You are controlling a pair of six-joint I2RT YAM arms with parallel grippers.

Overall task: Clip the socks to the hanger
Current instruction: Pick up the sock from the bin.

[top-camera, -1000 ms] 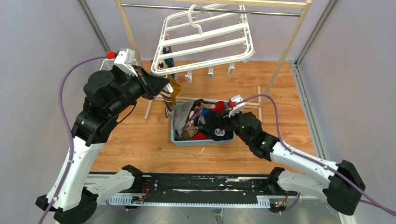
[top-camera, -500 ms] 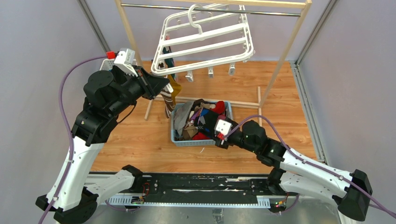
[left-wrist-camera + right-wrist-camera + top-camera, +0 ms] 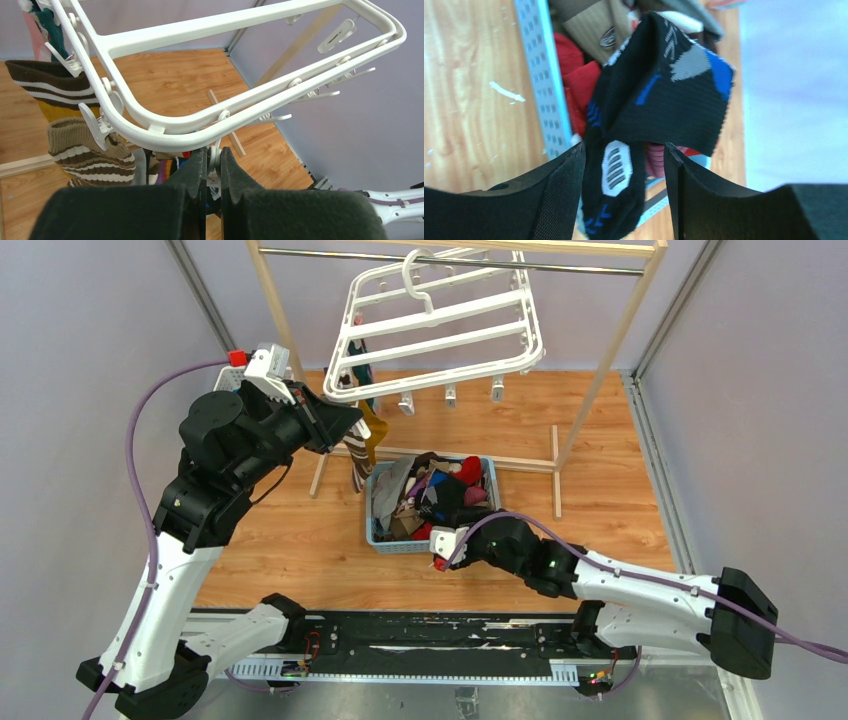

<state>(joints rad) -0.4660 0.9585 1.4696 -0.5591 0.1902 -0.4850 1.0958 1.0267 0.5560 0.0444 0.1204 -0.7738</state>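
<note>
The right tool [image 3: 442,543] has slid back to the near edge of the basket [image 3: 400,546]; a sock may be coming out. The left tool [image 3: 352,422] stays at the hanger [image 3: 432,378].

Left wrist: it is shut tight on a white clip [image 3: 214,159].

Right wrist: fingers apart around a black sock [image 3: 659,100]; held or not, I cannot tell.

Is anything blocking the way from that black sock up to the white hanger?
Nothing visible. The black sock sits between the right gripper's fingers at the basket, and only open air separates it from the hanger, where the left gripper pinches a clip.
</note>
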